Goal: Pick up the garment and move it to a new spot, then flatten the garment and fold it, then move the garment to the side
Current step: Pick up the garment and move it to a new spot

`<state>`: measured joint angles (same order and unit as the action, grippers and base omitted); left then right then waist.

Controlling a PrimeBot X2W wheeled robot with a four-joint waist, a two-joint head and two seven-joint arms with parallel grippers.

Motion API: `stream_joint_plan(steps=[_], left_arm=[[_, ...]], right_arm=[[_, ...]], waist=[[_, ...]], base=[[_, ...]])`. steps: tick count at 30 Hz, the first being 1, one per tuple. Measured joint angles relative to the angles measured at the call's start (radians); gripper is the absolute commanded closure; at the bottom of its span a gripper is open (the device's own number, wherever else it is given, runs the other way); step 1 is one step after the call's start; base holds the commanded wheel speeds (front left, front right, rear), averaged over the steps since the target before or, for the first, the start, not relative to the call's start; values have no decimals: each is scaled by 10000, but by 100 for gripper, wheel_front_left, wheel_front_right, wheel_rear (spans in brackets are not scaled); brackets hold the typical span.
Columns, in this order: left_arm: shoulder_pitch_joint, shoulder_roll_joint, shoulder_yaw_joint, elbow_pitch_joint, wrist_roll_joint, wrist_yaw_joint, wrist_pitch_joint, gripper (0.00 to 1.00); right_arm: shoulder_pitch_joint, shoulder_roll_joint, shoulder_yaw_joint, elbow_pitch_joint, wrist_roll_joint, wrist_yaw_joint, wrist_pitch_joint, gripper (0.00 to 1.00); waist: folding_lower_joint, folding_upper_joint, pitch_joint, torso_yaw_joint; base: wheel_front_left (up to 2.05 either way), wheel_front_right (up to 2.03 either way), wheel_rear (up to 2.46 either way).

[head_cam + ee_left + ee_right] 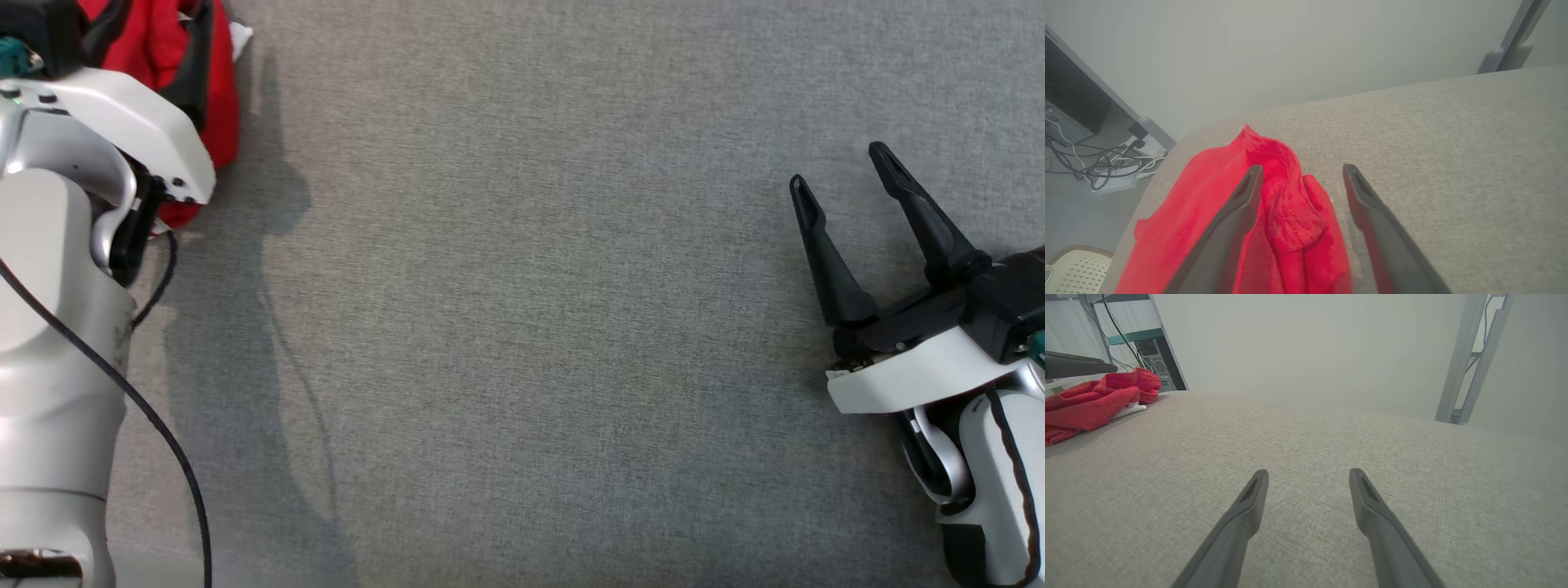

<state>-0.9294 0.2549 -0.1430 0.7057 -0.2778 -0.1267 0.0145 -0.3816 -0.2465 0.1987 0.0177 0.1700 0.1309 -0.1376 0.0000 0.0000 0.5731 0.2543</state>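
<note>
- Left gripper (1302,171): 2 dark fingers, spread wide and released, gripping nothing.
- Its left finger crosses in front of the red cloth and a raised fold sits in the gap between the two. Can't tell if either finger touches it.
- Right gripper (839,167): 2 dark fingers, also spread and released, with bare fabric between them.
- Garment (1286,204): 1, red, bunched in a rumpled heap, not flat and not folded. It lies at the far left of the grey surface (522,327), close to the left edge.
- 1 small white bit (1128,411) pokes out from under the heap on its right side. It's too small to say what it is.
- Left arm: the pale forearm runs up the near-left side, the wrist is bent toward the far-left corner, and the gripper is over the heap.
- 1 black cable (147,408) hangs along that forearm.
- Right arm: low at the near right, fingers angled far and slightly left over the bare surface, well apart from the garment.
- Beyond the surface: plain wall, 1 grey metal frame (1466,355) on the right, 1 computer tower (1155,363) far left, and a tangle of cords (1098,163) on the floor.
</note>
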Motion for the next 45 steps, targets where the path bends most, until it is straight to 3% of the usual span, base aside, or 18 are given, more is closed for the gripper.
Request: stream_joint_plan(steps=[7,8,9,13,18,27,38,45], left_arm=[[-726,199,-230,1392,328,428,623,0],[-776,194,-184,1563,290,445,662,16],[-825,167,-142,1685,228,479,696,100],[-872,169,-46,2044,105,570,447,100],[-1022,326,19,1931,54,571,-635,100],[-1081,389,-27,357,-451,138,-1657,100],[64,-491,-454,-3659,-1887,50,-180,100],[843,-1064,-1154,-4982,-1877,439,644,100]], right_arm=[[-143,86,-56,-25,-17,0,-140,0],[-153,109,-69,-4,-12,2,-153,0],[-157,121,-81,27,-8,2,-173,0],[-181,134,-61,253,50,2,-267,0],[-172,244,-50,675,73,0,-487,0],[-161,836,-42,1597,332,0,-1016,0],[-98,1478,-403,2054,593,0,-1216,0],[28,1601,-593,1870,604,0,-1225,0]], waist=[[0,0,305,-327],[0,0,306,-347],[0,0,297,-355],[0,0,190,-372],[0,0,-158,-418],[0,0,-1286,-733],[0,0,-2428,-1873],[0,0,-2635,-2474]], base=[[0,0,0],[0,0,0],[0,0,0],[0,0,0],[0,0,0],[0,0,0],[0,0,0],[0,0,0]])
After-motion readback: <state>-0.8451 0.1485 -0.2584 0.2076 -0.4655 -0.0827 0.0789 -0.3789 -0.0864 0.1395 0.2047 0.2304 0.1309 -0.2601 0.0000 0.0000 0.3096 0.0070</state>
